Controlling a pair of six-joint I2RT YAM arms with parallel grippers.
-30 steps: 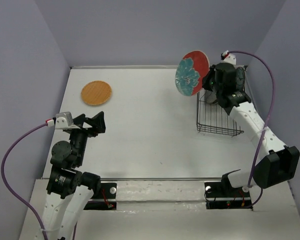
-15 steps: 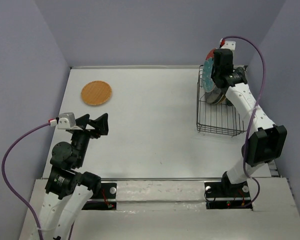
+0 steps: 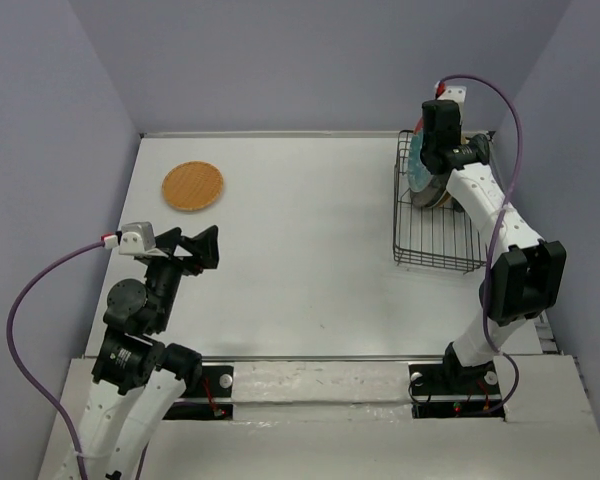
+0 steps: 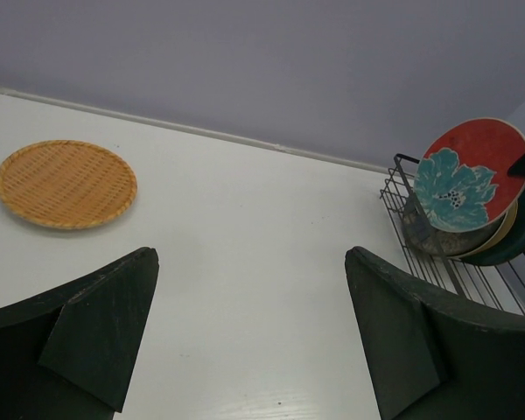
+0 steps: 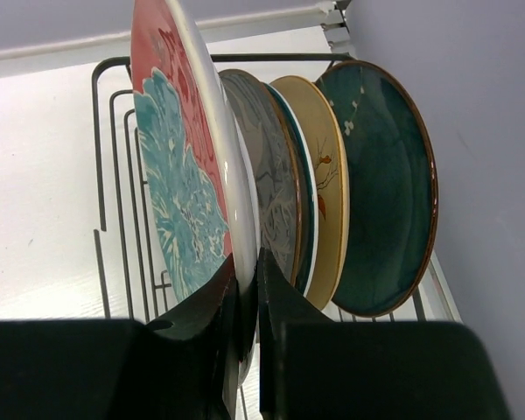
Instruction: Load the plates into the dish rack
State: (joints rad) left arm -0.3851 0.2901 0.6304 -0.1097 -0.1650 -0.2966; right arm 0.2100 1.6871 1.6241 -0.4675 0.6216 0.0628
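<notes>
My right gripper (image 5: 248,289) is shut on the rim of the red-and-teal plate (image 5: 179,175) and holds it upright in the black wire dish rack (image 3: 432,225), in front of the grey-brown (image 5: 267,175), cream floral (image 5: 325,175) and dark teal (image 5: 381,184) plates standing there. The red-and-teal plate also shows in the left wrist view (image 4: 464,179). The orange woven-look plate (image 3: 193,185) lies flat at the table's far left. My left gripper (image 4: 249,332) is open and empty above the near left table.
The rack's near half (image 3: 438,245) has bare prongs. The grey walls enclose the table on the left, back and right; the rack stands close to the right wall.
My right gripper has carried the red-and-teal plate from above the rack's left side down into the rack, turning it edge-on. The left gripper has shifted slightly right.
</notes>
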